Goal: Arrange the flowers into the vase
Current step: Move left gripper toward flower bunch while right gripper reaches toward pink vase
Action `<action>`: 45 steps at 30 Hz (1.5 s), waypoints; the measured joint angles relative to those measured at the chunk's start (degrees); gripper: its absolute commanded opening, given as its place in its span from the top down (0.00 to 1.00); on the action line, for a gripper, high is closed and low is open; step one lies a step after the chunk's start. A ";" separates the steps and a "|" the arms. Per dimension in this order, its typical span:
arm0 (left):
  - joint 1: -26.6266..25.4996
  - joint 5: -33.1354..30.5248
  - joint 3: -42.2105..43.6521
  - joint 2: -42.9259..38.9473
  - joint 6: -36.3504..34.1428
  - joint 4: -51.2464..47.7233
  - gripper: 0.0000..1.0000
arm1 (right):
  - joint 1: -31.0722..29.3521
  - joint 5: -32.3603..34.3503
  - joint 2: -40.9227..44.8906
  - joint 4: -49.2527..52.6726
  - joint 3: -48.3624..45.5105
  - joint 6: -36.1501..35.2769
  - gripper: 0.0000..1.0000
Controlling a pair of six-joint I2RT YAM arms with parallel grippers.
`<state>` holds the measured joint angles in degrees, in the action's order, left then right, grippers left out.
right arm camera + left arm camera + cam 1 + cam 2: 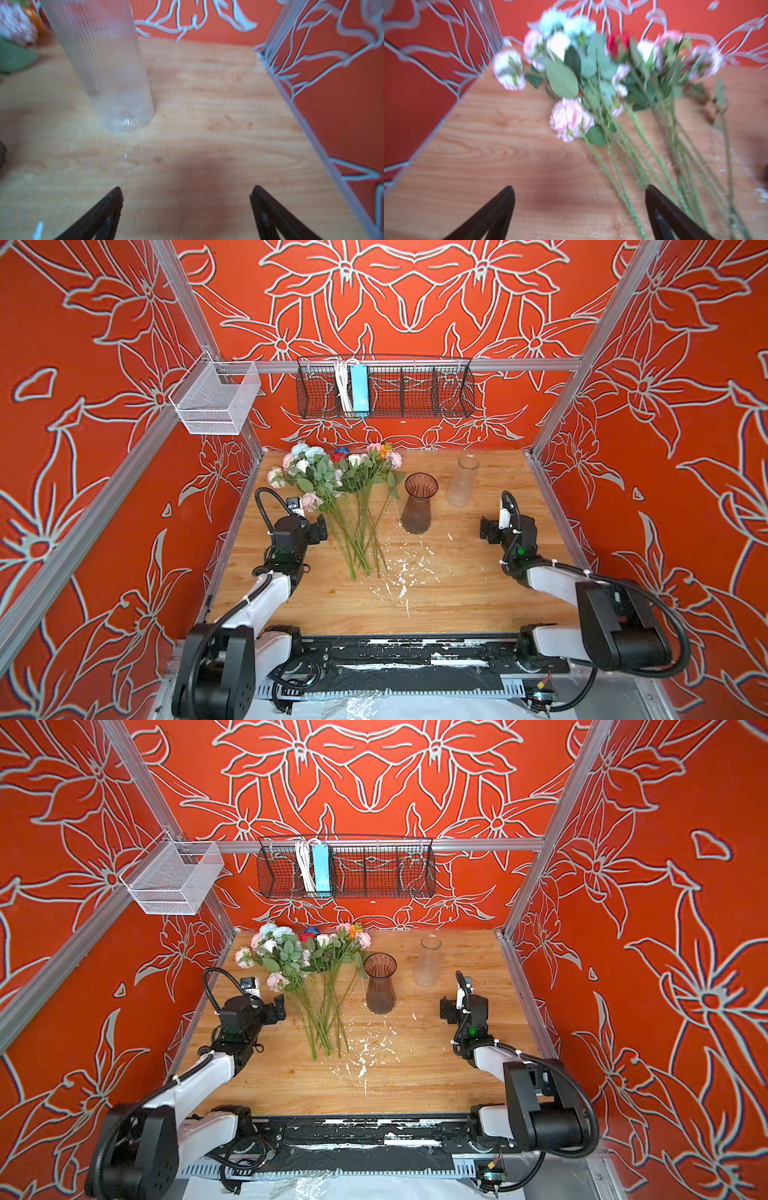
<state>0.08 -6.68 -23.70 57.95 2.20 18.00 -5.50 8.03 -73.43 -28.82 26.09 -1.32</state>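
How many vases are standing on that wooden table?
2. A brown vase stands near the middle, just right of the flowers; a clear ribbed vase stands further back and to the right. Nothing there looks big enough to hide another.

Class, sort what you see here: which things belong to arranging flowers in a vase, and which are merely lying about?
For the job: flowers, brown vase, clear vase.
Lying about: white mesh basket, black wire basket, blue power strip, white flecks.

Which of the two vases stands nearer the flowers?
The brown tinted vase, beside the flowers; the clear vase stands farther right.
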 measured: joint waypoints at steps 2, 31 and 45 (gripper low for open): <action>0.00 0.09 -1.90 -6.23 -0.22 -4.85 0.03 | -1.01 2.19 2.51 7.61 5.92 2.38 0.03; 0.26 2.40 -14.73 -12.33 34.14 -22.97 0.15 | -4.74 -5.66 3.37 58.64 32.63 30.75 0.45; -2.67 15.04 -36.00 8.61 40.33 -34.42 0.24 | -15.80 -3.91 3.50 64.98 37.22 32.00 0.58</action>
<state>-2.59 8.36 -59.70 66.57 42.52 -16.43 -21.30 4.12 -69.93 36.16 63.31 30.68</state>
